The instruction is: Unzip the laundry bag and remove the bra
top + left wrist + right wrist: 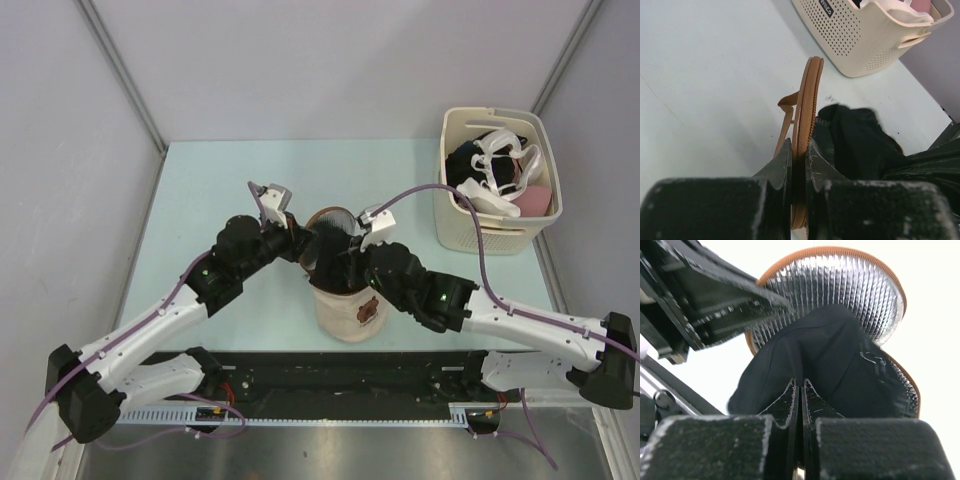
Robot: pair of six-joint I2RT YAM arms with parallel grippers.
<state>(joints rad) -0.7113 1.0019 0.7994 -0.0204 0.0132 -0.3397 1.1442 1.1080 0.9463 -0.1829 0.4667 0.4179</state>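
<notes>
Right gripper (799,388) closed at bra (840,355), grip unclear, laundry bag (350,312) half-hidden

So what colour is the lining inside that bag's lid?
Shiny ribbed silver lining, clearest in the right wrist view.

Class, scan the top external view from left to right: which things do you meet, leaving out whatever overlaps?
Left claw → laundry bag → cream basket holding clothes.
</notes>
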